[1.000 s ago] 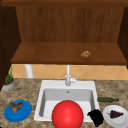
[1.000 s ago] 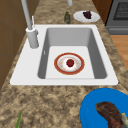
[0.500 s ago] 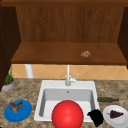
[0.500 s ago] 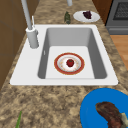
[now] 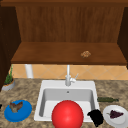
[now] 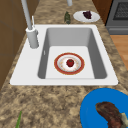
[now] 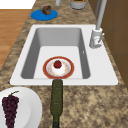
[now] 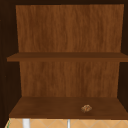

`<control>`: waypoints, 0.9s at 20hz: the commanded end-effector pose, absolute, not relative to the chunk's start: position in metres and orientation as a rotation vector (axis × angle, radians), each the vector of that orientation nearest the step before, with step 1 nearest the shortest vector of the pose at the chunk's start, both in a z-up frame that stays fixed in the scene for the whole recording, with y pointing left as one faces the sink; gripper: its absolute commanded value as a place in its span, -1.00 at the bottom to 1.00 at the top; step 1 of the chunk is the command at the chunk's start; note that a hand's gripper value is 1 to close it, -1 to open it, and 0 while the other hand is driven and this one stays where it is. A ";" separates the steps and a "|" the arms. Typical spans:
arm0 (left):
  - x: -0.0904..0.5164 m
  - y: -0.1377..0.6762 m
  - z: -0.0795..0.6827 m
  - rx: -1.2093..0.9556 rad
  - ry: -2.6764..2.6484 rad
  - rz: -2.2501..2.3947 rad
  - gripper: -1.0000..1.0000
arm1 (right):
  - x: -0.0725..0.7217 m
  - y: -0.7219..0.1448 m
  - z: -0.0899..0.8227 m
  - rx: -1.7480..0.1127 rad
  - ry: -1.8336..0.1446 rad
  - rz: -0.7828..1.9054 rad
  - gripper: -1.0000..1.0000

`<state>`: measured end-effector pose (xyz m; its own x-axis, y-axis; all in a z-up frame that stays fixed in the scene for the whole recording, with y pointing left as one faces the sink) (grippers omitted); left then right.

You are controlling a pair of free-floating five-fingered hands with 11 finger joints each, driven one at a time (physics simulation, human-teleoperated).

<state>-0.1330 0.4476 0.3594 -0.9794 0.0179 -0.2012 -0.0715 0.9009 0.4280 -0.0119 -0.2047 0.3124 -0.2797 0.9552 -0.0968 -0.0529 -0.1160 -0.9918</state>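
Note:
My right hand (image 5: pixel 96 117) is a black shape low at the sink's (image 5: pixel 42 87) front right corner, beside a white plate (image 5: pixel 110 121) of dark grapes (image 5: pixel 115 114). How its fingers are set cannot be made out. A large red ball (image 5: pixel 67 114) covers the sink's front middle. Inside the basin lies a red-rimmed plate (image 6: pixel 58 71) with a small red fruit (image 6: pixel 70 62) on it, also visible from the right (image 7: pixel 57 64). A dark sliver at the left edge (image 5: pixel 0 106) may be my left hand.
A blue plate (image 5: pixel 25 112) with brown meat (image 5: pixel 15 106) sits left of the sink. A green bottle (image 7: pixel 57 97) lies to its right. The faucet (image 5: pixel 68 77) stands at the back, a potted plant (image 5: pixel 8 81) far left. A brown lump (image 8: pixel 86 108) rests on the lower cabinet shelf.

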 end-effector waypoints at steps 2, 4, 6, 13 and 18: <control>-0.133 0.438 0.355 -0.021 2.815 0.843 -1.00 | -0.012 -0.205 0.312 -1.091 -1.306 1.528 0.00; -0.132 0.435 0.354 -0.018 2.810 0.865 -1.00 | -0.012 -0.205 0.312 -1.091 -1.306 1.528 0.00; -0.131 0.432 0.353 -0.016 2.804 0.886 -1.00 | -0.012 -0.205 0.312 -1.091 -1.306 1.528 0.00; -0.130 0.423 0.350 -0.005 2.791 0.958 -1.00 | -0.012 -0.205 0.312 -1.091 -1.306 1.528 0.00; -0.127 0.418 0.349 0.005 2.785 1.011 -1.00 | -0.012 -0.205 0.312 -1.091 -1.306 1.528 0.00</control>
<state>-0.1290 0.4213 0.3498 -0.9810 0.0429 -0.1892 -0.0677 0.8382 0.5411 -0.0119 -0.2047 0.3124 -0.2797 0.9552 -0.0968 -0.0529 -0.1160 -0.9918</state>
